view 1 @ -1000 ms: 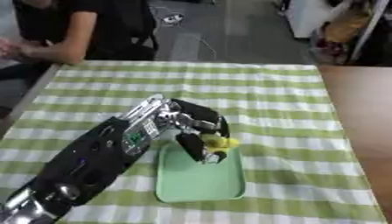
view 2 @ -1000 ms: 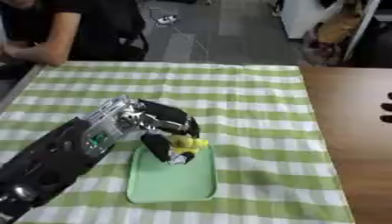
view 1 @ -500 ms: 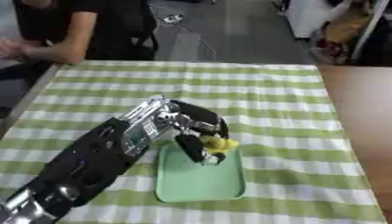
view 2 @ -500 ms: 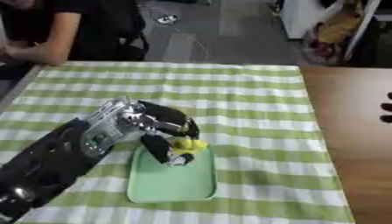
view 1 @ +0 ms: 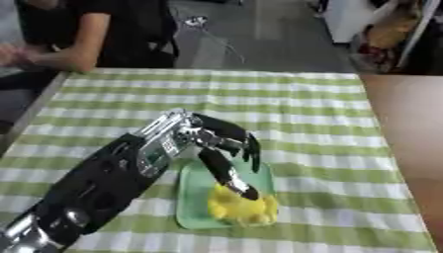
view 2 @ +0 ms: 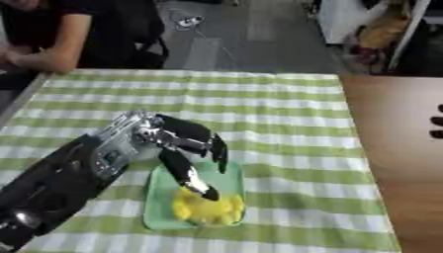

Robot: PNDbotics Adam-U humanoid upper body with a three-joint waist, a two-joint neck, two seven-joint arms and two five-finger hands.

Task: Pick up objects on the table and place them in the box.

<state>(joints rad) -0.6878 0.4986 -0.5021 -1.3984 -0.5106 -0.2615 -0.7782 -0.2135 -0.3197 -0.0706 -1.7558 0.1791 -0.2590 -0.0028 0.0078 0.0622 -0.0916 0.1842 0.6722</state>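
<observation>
Left eye view shows us the left hand [view 1: 212, 143] reaching in over a green tray [view 1: 196, 197] that lies on the table [view 1: 329, 123] with its green-and-white checked cloth. We see its fingers spread apart and fairly straight, clamped on nothing, with one long finger pointing down so that its tip hangs above a yellow toy [view 1: 242, 207], which sits inside the tray at its near right end. At the right edge of the right eye view we make out only dark fingertips of the right hand [view 2: 437, 121], and we cannot tell how they are set.
</observation>
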